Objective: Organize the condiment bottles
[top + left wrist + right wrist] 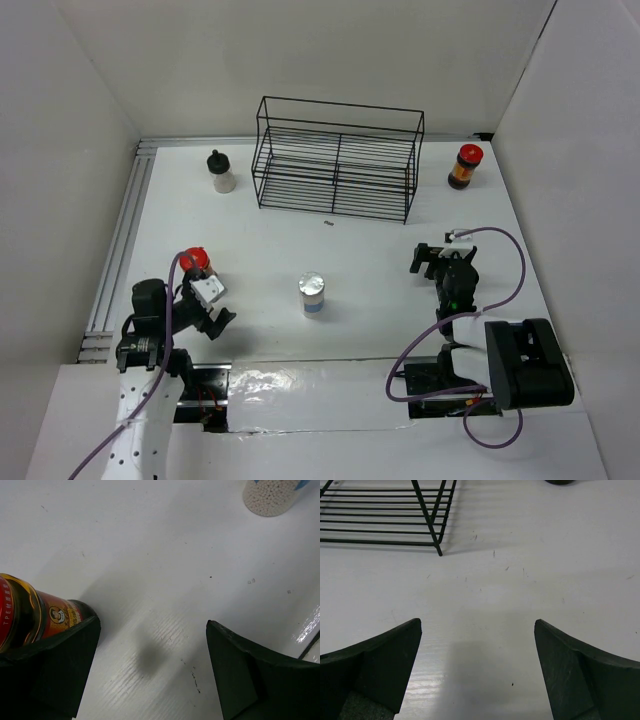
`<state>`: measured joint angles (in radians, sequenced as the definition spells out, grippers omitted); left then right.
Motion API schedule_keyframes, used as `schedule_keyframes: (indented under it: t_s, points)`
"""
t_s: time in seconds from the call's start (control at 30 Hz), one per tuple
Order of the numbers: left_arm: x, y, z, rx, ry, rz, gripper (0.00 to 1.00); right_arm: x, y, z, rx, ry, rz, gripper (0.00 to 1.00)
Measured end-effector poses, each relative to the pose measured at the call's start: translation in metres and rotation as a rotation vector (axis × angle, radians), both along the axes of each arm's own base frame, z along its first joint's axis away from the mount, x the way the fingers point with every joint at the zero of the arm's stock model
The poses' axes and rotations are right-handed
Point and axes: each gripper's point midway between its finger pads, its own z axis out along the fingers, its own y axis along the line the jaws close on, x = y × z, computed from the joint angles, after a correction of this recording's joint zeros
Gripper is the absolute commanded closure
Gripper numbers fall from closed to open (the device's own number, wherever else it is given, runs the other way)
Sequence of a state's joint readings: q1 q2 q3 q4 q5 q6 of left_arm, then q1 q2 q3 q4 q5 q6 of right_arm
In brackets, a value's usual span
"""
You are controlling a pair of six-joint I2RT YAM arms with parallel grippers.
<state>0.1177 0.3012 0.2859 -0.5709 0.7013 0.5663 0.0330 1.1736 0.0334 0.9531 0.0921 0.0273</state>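
Top view, clock positions read from the middle of the tabletop [380,300]. 4 condiment bottles stand upright and well apart, all outside the wire rack [337,158], which is set at 12 o'clock. The black-capped bottle [221,172] is seen at 10 o'clock, just left of the rack; the far red-lidded jar [465,167] at 2 o'clock, right of it. The blue-labelled bottle [313,294] stands at 6 o'clock, between the arms. The near red-lidded jar [197,263] lies at 8 o'clock, beside 1 finger of the left tool [207,300], outside the gap; contact cannot be told. Both the left tool and the right tool [440,258] are spread fully wide, and nothing is held.
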Motion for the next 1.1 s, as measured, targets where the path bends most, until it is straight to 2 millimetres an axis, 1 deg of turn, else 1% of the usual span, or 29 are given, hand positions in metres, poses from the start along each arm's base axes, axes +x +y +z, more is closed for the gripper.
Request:
schedule_keyframes:
  t_s: [0.13, 0.27, 0.37, 0.47, 0.53, 0.57, 0.6, 0.63, 0.67, 0.7, 0.8, 0.9, 0.97, 1.0, 1.03, 1.07, 1.1]
  points:
    - [0.001, -0.001, 0.002, -0.015, 0.008, 0.01, 0.01, 0.0, 0.0, 0.0, 0.0, 0.0, 0.0, 0.0]
    - [0.003, -0.001, 0.016, -0.011, -0.026, 0.005, 0.01, 0.0, 0.0, 0.0, 0.0, 0.0, 0.0, 0.0]
    - [0.002, -0.003, 0.035, 0.005, -0.073, -0.03, 0.01, 0.0, 0.0, 0.0, 0.0, 0.0, 0.0, 0.0]
    - [-0.001, -0.006, 0.062, 0.025, -0.137, -0.072, 0.01, 0.0, -0.002, -0.003, -0.001, 0.023, -0.012, 0.0]
    - [-0.003, -0.007, 0.083, 0.038, -0.181, -0.085, 0.01, 0.007, -0.009, -0.001, 0.01, 0.063, -0.06, 0.0]
    - [-0.004, -0.007, 0.095, 0.043, -0.204, -0.085, 0.01, 0.015, -0.014, 0.006, 0.016, 0.074, -0.095, 0.0]
    - [-0.006, -0.008, 0.107, 0.046, -0.227, -0.084, 0.01, 0.022, -0.019, 0.015, 0.017, 0.077, -0.125, 0.0]
    - [-0.006, -0.008, 0.12, 0.05, -0.254, -0.083, 0.01, 0.031, -0.023, 0.03, 0.015, 0.064, -0.146, 0.0]
    - [-0.007, -0.007, 0.133, 0.053, -0.279, -0.08, 0.01, 0.039, -0.026, 0.05, 0.012, 0.036, -0.157, 0.0]
    - [-0.007, -0.007, 0.146, 0.053, -0.3, -0.075, 0.01, 0.043, -0.027, 0.066, 0.009, 0.008, -0.159, 0.0]
    - [-0.007, -0.006, 0.178, 0.024, -0.306, -0.033, 0.01, 0.045, -0.027, 0.121, 0.001, -0.079, -0.149, 0.0]
    - [0.002, -0.003, 0.208, -0.014, -0.271, 0.015, 0.01, 0.048, -0.036, 0.178, 0.031, -0.149, -0.193, 0.0]
    - [0.014, 0.002, 0.221, -0.035, -0.215, 0.058, 0.01, 0.051, -0.047, 0.203, 0.081, -0.15, -0.261, 0.01]
    - [0.023, 0.006, 0.223, -0.044, -0.169, 0.09, 0.01, 0.055, -0.054, 0.217, 0.098, -0.143, -0.292, 0.06]
    - [0.034, 0.011, 0.222, -0.046, -0.119, 0.127, 0.01, 0.06, -0.058, 0.227, 0.099, -0.123, -0.305, 0.11]
    - [0.044, 0.016, 0.218, -0.049, -0.058, 0.161, 0.01, 0.063, -0.06, 0.228, 0.095, -0.068, -0.307, 0.22]
    - [0.051, 0.02, 0.214, -0.046, -0.006, 0.189, 0.01, 0.072, -0.063, 0.247, 0.097, -0.095, -0.312, 0.22]
